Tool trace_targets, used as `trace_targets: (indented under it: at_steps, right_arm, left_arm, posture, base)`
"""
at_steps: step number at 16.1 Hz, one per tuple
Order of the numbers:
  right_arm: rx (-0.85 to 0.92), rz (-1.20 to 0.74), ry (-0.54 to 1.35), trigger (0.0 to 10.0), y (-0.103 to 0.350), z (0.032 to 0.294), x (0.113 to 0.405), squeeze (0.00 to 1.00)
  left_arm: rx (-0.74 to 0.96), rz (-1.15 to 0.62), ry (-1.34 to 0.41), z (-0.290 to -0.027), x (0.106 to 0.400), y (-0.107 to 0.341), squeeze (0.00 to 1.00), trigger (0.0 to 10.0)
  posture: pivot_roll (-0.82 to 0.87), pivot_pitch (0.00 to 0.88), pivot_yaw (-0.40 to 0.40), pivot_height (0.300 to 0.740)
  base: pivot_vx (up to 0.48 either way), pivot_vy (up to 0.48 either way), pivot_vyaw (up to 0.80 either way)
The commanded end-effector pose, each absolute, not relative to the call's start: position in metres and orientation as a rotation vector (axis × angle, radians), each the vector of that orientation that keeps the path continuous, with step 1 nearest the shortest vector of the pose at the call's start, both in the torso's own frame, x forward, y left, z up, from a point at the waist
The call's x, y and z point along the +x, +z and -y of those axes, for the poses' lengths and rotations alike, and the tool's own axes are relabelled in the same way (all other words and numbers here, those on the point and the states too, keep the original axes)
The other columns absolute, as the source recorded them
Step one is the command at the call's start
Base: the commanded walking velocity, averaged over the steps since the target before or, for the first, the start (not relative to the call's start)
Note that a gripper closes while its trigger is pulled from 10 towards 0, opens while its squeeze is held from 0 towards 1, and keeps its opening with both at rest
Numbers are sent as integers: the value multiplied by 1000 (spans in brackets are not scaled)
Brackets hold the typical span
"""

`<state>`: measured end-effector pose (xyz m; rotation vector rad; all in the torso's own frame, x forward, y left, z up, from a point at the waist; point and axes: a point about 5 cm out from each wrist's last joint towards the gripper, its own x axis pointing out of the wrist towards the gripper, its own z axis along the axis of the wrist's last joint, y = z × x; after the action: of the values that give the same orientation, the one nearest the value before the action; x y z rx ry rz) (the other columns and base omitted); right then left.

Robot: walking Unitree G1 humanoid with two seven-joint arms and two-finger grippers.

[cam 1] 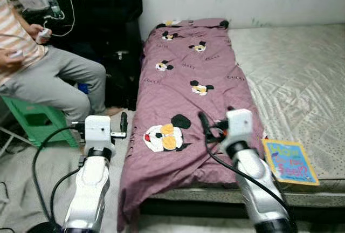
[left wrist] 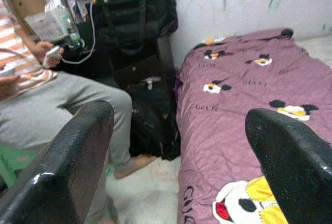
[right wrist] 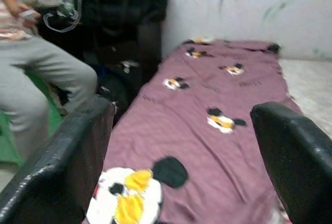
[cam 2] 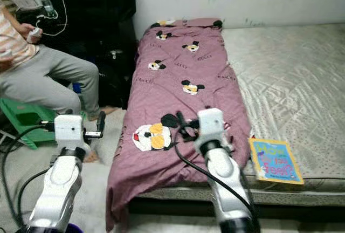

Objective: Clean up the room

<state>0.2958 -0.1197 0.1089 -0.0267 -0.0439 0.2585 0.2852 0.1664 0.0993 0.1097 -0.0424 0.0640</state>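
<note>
The right gripper [cam 1: 214,121] hovers over the near end of the blanket [cam 1: 188,82], its black fingers spread apart and holding nothing. The left gripper [cam 1: 123,128], likewise parted and bare, hangs just off the blanket's edge at 9 o'clock. The blanket is soft mauve cloth with cartoon-mouse prints, its long axis running from 6 to 12 o'clock along the pale quilted mattress [cam 1: 302,82]. A flat, colourful book [cam 1: 290,161] lies at 4 o'clock. A person [cam 1: 48,76] sits on a green stool [cam 1: 35,122] at 10 o'clock.
</note>
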Motion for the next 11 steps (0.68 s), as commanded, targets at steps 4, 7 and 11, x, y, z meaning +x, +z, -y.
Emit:
trace_targets:
  at_steps: [4,7,11]
  right_arm:
    - [-50,26,300,10000,100,107,305,0]
    - [-86,19,390,10000,101,93,309,0]
    - [-90,-8,483,10000,97,82,307,0]
  left_arm:
    - [122,78,73,-173,299,106,0,10000]
    - [100,85,132,-179,296,104,0,10000]
    - [73,90,192,-179,278,98,0,10000]
  posture:
    - [-31,0,98,740]
    - [27,0,35,740]
    - [76,0,-44,740]
  base:
    - [0,0,0]
    - [0,0,0]
    - [0,0,0]
